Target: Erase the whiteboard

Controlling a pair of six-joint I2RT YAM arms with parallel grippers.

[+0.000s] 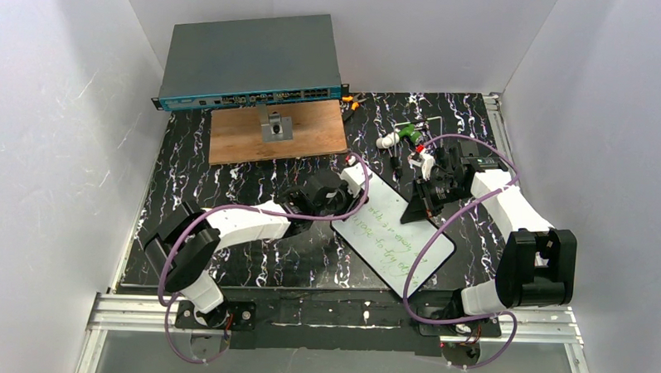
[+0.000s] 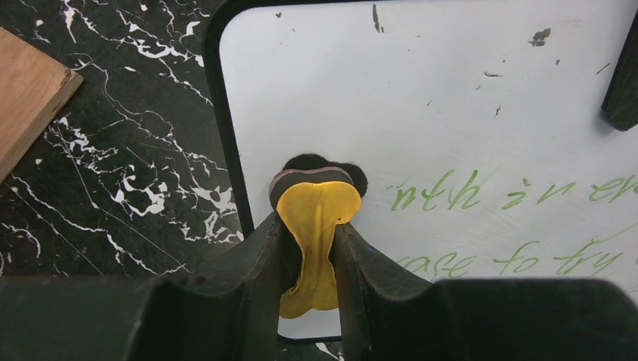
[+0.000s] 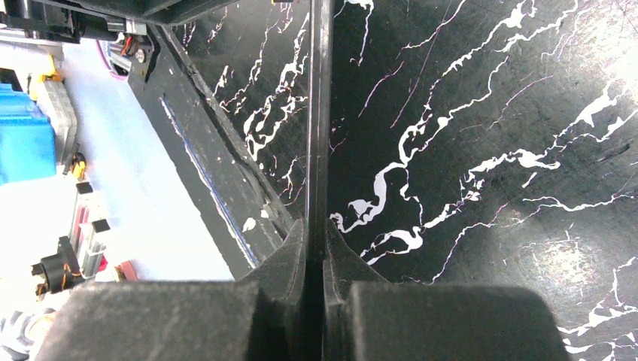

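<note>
The whiteboard [image 1: 396, 238] is held up slantwise over the black marbled table between the two arms, with green handwriting [image 1: 389, 241] on its near half. In the left wrist view the whiteboard [image 2: 451, 105] is wiped clean at its top, with green lines [image 2: 451, 192] lower down. My left gripper [image 2: 310, 226] is shut on a yellow eraser [image 2: 316, 214], whose dark felt pad presses on the board near its left rim. My right gripper [image 3: 316, 226] is shut on the board's thin dark edge [image 3: 320, 113], at the board's far right side [image 1: 426, 202].
A brown wooden board [image 1: 279, 135] carrying a small metal block [image 1: 276, 128] lies at the back, its corner also in the left wrist view [image 2: 26, 105]. A grey network switch [image 1: 249, 59] stands behind it. Markers and small tools [image 1: 408, 139] are scattered at the back right.
</note>
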